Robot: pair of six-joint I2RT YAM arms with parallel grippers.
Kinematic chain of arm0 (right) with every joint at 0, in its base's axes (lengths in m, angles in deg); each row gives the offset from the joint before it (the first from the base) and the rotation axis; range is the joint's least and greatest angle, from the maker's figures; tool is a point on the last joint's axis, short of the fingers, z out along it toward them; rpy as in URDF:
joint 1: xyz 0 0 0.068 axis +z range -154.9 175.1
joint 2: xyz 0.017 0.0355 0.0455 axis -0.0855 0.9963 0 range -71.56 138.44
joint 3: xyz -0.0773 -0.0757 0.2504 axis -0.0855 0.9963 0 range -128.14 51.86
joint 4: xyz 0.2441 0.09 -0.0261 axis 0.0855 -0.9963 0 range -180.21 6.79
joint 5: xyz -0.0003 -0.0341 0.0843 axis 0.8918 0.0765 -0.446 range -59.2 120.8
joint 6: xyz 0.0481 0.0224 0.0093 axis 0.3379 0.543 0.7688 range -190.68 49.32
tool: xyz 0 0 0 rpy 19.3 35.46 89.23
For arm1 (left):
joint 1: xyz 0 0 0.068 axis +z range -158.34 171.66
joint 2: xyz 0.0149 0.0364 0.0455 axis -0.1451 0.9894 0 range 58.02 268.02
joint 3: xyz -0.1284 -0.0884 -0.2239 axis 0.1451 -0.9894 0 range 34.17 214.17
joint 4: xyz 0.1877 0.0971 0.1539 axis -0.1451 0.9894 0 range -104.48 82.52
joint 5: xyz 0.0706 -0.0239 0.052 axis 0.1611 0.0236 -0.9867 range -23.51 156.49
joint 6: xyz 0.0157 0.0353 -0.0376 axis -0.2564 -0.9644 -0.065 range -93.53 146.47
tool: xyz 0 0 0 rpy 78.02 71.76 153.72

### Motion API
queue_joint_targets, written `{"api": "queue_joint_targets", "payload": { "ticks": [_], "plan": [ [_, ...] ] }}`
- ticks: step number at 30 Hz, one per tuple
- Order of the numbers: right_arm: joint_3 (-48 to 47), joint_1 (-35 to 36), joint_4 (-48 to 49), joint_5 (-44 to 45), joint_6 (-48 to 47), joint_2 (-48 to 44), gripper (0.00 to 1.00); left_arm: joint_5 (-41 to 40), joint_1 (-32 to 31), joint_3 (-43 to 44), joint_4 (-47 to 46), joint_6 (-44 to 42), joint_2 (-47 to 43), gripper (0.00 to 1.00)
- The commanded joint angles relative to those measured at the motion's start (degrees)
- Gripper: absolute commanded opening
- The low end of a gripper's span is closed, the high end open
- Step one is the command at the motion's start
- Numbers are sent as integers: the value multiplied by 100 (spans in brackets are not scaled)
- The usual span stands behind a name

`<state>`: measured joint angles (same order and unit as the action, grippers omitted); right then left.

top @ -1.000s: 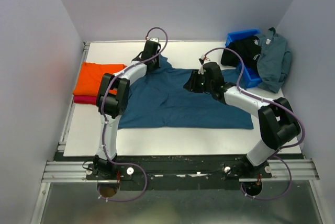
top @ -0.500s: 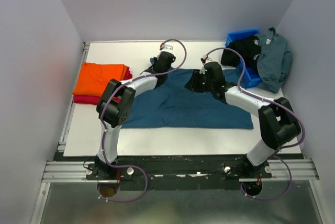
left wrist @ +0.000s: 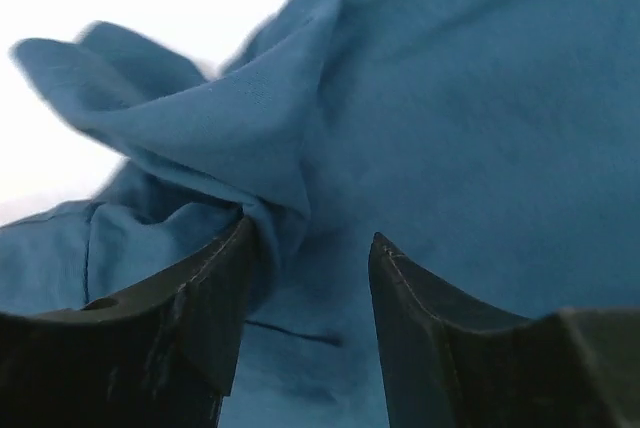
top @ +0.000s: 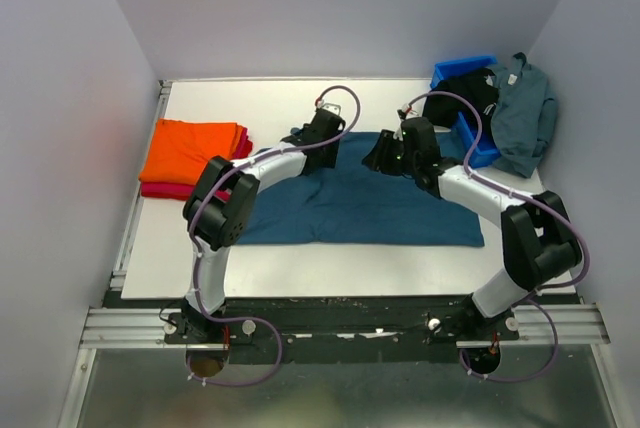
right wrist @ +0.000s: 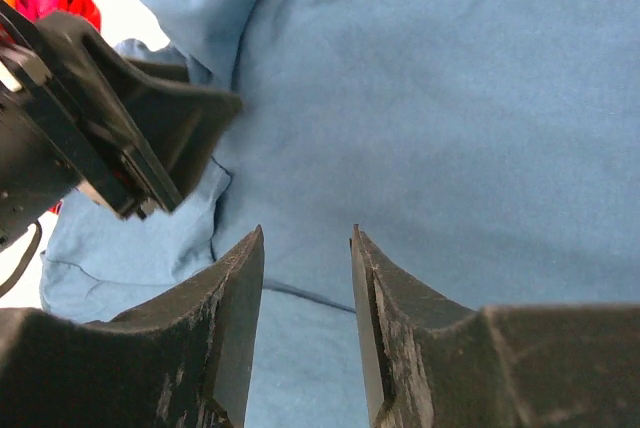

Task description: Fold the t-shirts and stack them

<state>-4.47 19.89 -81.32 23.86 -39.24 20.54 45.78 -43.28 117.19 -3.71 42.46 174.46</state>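
I am hovering both grippers over the far edge of the dark teal shirt [top: 360,203], which is lying flattened mid-table [top: 300,278]. My left gripper [left wrist: 312,240] is standing spread, a loose ridge of cloth bunching just beside one finger. My right gripper [right wrist: 306,235] is gaping too, holding nothing. The cloth is looking light and limp, so I am judging a doubled edge or hem the surest place to pinch.

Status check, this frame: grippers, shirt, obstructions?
Both open: left gripper at a raised fold, right gripper over the teal shirt. Shirt spread on table. Nothing blocking it.
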Motion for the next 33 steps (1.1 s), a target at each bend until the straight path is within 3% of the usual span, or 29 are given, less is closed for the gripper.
{"api": "queue_joint_targets", "payload": {
  "ticks": [1, 13, 19, 26, 30, 33],
  "plan": [
    [140, -71, -110, 193, 99, -218, 49, 2042, 224, 21, 646, 809, -175, 61],
    [158, -107, -92, 132, 90, -262, 49, 2466, 1032, 600, 567, 721, -825, 64],
    [123, -115, -84, 53, 99, -192, 49, 2343, 1533, 1303, 882, 800, -176, 67],
    [105, -133, -84, 17, 99, -130, 49, 2115, 1648, 1936, 1384, 870, 624, 71],
    [105, -142, -84, 8, 108, -104, 49, 2115, 1674, 2112, 1630, 1020, 959, 67],
    [88, -151, -84, -9, 108, -78, 49, 2290, 1675, 2139, 1622, 1047, 1021, 55]
  ]
}}
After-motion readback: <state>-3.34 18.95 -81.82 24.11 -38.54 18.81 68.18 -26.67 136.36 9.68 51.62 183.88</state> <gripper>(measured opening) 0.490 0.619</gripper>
